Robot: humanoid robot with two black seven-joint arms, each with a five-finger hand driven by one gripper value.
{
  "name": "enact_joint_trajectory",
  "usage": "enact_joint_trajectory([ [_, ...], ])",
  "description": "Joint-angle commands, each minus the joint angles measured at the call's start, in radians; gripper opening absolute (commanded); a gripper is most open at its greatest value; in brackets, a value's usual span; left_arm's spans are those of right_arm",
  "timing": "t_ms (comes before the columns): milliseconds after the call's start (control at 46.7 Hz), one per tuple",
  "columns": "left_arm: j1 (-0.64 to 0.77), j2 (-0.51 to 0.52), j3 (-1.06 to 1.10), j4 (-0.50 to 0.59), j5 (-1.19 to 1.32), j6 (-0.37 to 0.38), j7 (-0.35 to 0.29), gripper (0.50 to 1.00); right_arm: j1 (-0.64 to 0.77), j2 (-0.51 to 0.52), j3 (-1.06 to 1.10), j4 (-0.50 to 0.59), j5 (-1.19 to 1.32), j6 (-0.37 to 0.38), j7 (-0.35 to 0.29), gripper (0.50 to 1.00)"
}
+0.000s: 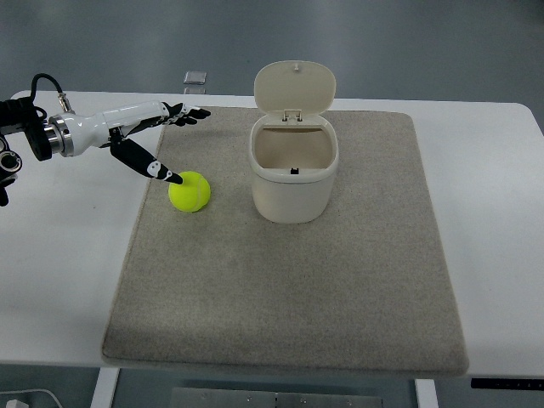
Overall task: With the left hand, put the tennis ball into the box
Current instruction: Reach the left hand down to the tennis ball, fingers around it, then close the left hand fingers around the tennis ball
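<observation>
Grey mat (280,289) under tennis ball (189,191), open-lidded box (292,174) beside; left hand (140,127) spread, thumb tip above ball.

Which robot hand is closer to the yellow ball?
Left. The left hand is just left of the ball, fingers spread, its thumb tip above the ball's edge. The right hand is not in the picture at all.

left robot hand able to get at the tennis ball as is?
Probably yes. The left robot hand is open, its thumb tip above the tennis ball, and nothing lies between them on the mat.
</observation>
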Motion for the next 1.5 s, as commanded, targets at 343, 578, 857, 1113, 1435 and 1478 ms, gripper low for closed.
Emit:
enact_joint_trajectory([
  [343, 0.003, -0.023, 0.061, 0.0, 0.271, 0.077, -0.004, 0.943, 0.0, 0.0, 0.0, 0.0, 0.0, 0.0, 0.0, 0.938],
  [578, 0.001, -0.043, 0.152, 0.0, 0.308, 0.194, -0.004, 0.943, 0.0, 0.0, 0.0, 0.0, 0.0, 0.0, 0.0, 0.938],
  [857, 0.001, -0.058, 0.169, 0.003, 0.311, 0.209, -0.004, 0.853, 0.0, 0.0, 0.0, 0.0, 0.0, 0.0, 0.0, 0.938],
  [1113, 0.003, -0.07, 0.17, 0.009, 0.311, 0.212, -0.004, 0.784, 0.0, 0.0, 0.0, 0.0, 0.0, 0.0, 0.0, 0.938],
  [1435, -0.003, -0.07, 0.169, 0.014, 0.296, 0.211, -0.004, 0.557, 0.0, 0.0, 0.0, 0.0, 0.0, 0.0, 0.0, 0.94],
  [1478, -0.006, -0.07, 0.167, 0.015, 0.293, 0.211, -0.004, 0.534, 0.0, 0.0, 0.0, 0.0, 0.0, 0.0, 0.0, 0.938],
])
